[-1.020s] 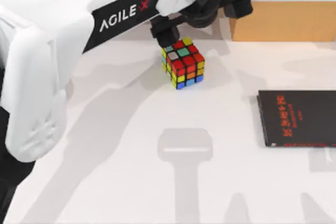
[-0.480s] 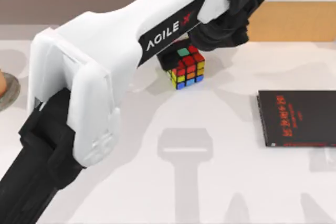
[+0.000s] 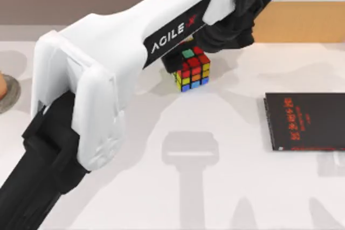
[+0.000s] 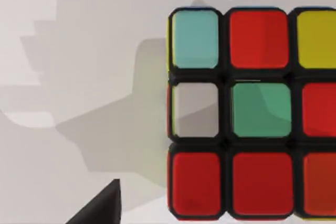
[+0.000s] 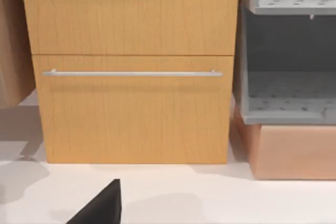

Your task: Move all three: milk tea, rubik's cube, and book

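The rubik's cube (image 3: 191, 68) rests on the white table toward the back, its top showing red, green and yellow stickers. My left arm reaches diagonally across the table from the near left, and its gripper (image 3: 226, 30) hangs just above the cube's far right side. The left wrist view looks straight down on the rubik's cube (image 4: 247, 114) from close up. A tan-orange sliver of the milk tea (image 3: 1, 84) peeks in at the table's left edge, on a grey disc (image 3: 9, 96). The book lies at the table's right edge. My right arm is parked.
The thin black book with red lettering (image 3: 304, 121) lies flat at the right edge. A wooden cabinet (image 3: 302, 20) stands at the back right; in the right wrist view its drawer front (image 5: 131, 103) sits beside a grey shelf unit (image 5: 289, 93).
Over the last second my left arm swung across the table and its gripper shifted right, past the cube's far side. The cube has stayed put. Little differs in the last half second.
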